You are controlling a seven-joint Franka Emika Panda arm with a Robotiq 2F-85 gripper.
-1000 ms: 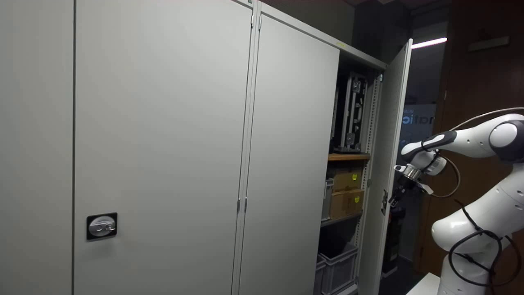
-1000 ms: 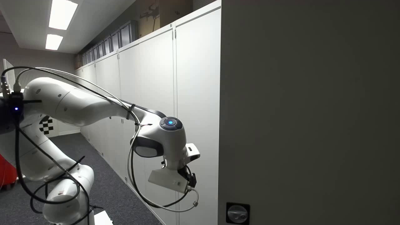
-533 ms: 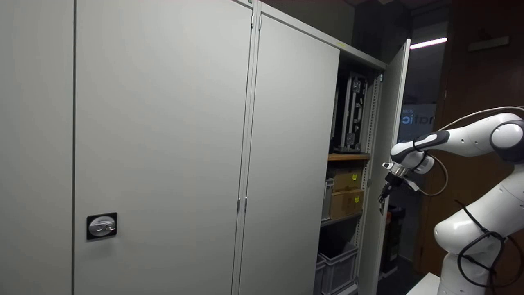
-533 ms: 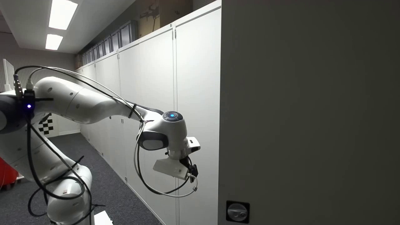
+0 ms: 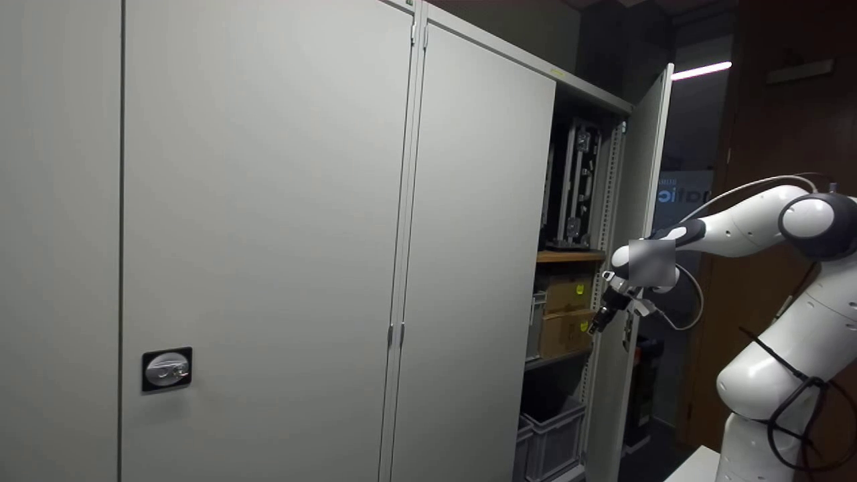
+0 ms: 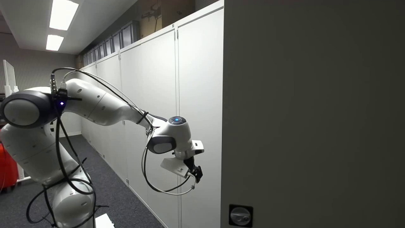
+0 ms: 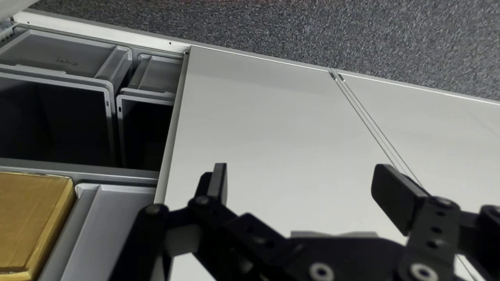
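My black gripper [image 7: 300, 173] stands open, with its two fingers [image 7: 394, 197] wide apart and nothing between them. Behind that gap, in the wrist view, lies the flat pale face of a closed cabinet door [image 7: 265, 128]. In an exterior view the gripper [image 5: 595, 328] hangs tilted downward in front of the swung-out cabinet door [image 5: 646, 167] and the open compartment. That door's lock fitting [image 5: 628, 329] sits just right of the gripper. From another angle the gripper [image 6: 196, 174] appears left of the dark outer door face [image 6: 310, 95], which carries a round handle [image 6: 241, 215].
Inside the compartment are cardboard boxes [image 5: 566, 333] on a shelf and grey bins [image 5: 559, 435] lower down. A wooden shelf [image 5: 570, 256] bears a metal frame [image 5: 576, 187]. More closed cabinets [image 6: 148, 82] line the wall. Cables [image 6: 58, 139] loop around the arm.
The arm has reached forward: the gripper has gone from beside the swung-out door's edge leftward, in front of the compartment. The door has hardly moved. The jaws look unchanged.
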